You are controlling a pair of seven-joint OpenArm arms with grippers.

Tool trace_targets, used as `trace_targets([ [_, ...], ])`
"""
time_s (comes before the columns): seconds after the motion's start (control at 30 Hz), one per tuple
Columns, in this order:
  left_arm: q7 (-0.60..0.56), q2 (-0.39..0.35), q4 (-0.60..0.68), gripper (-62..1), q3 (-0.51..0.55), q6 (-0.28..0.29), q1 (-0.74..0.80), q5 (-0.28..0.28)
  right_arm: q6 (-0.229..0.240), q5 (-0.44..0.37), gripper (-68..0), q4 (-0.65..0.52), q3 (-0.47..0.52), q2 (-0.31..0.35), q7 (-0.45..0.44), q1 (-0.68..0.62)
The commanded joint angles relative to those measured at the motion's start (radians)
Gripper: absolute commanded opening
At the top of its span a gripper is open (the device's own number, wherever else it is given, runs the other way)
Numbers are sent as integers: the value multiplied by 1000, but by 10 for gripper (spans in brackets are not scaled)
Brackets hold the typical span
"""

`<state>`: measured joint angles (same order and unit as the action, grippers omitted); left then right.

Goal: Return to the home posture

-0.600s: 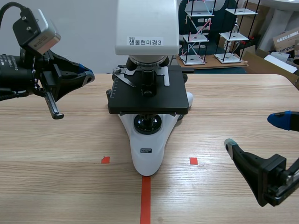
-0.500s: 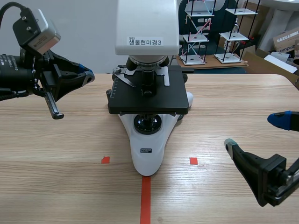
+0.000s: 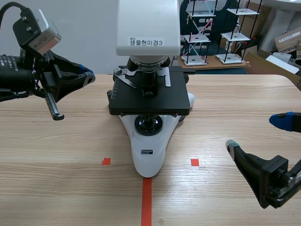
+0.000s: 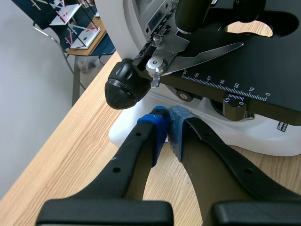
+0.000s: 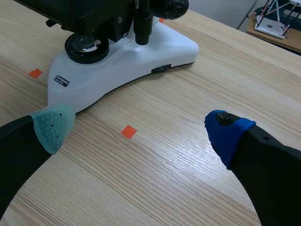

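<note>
Nearest us, at 4 o'clock from the white-bodied microscope with the black stage (image 3: 149, 101), our right hand (image 3: 256, 134) hangs low over the pale wooden surface (image 3: 56, 188), fingers spread wide and holding nothing. Farther off, at 10 o'clock, our left hand (image 4: 164, 128) has its blue pads pressed together on nothing, just beside the black ribbed knob (image 4: 123, 86). We judge the homing not yet done. Next we should draw the left hand back clear of the stage, then tuck both arms in.

A white microscope (image 3: 148, 157) with a black stage (image 3: 150, 100) stands on the wooden table (image 3: 61, 150), racks (image 3: 196, 35) behind.
</note>
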<state>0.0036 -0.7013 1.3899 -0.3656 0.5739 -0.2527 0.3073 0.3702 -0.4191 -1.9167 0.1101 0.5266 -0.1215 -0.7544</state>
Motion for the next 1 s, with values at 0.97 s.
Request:
trace_targets([
  [0.97,-100,-35,16,-590,22,-14,27,14,-4,-7,-67,-12,11,11,-14,3],
])
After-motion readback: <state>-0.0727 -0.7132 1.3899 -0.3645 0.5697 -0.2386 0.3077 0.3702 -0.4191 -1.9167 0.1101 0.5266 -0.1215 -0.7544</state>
